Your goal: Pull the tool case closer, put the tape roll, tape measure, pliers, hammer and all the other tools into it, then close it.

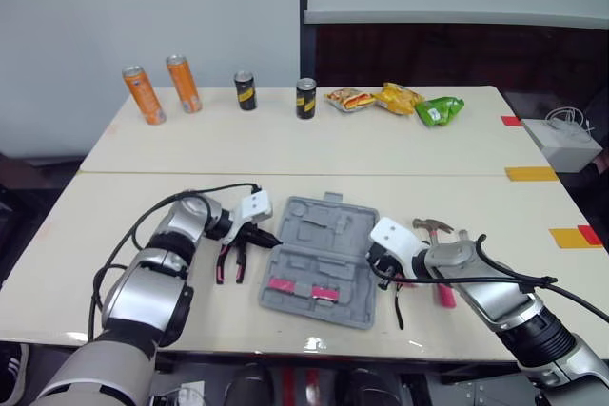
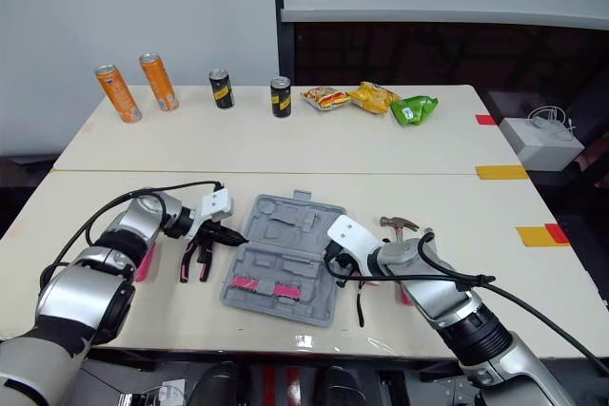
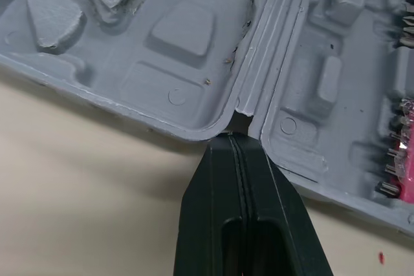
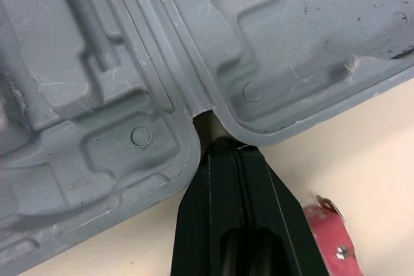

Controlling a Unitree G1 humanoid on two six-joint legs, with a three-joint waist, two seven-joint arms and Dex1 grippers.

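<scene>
The grey tool case (image 1: 319, 259) lies open flat near the table's front edge, with a pink bit holder (image 1: 300, 289) in its near half. My left gripper (image 1: 276, 240) is shut, its tips at the hinge notch on the case's left side (image 3: 238, 137). My right gripper (image 1: 373, 268) is shut too, with its tips at the hinge notch on the right side (image 4: 217, 143). Red-handled pliers (image 1: 228, 263) lie just left of the case, under my left wrist. A hammer (image 1: 433, 227) with a pink handle (image 4: 330, 231) lies right of the case, partly hidden by my right arm.
Along the far table stand two orange cans (image 1: 143, 94), two black cans (image 1: 245, 90) and several snack bags (image 1: 398, 98). A white box (image 1: 566, 140) sits off the table's right end. A thin black tool (image 1: 398, 306) lies by my right wrist.
</scene>
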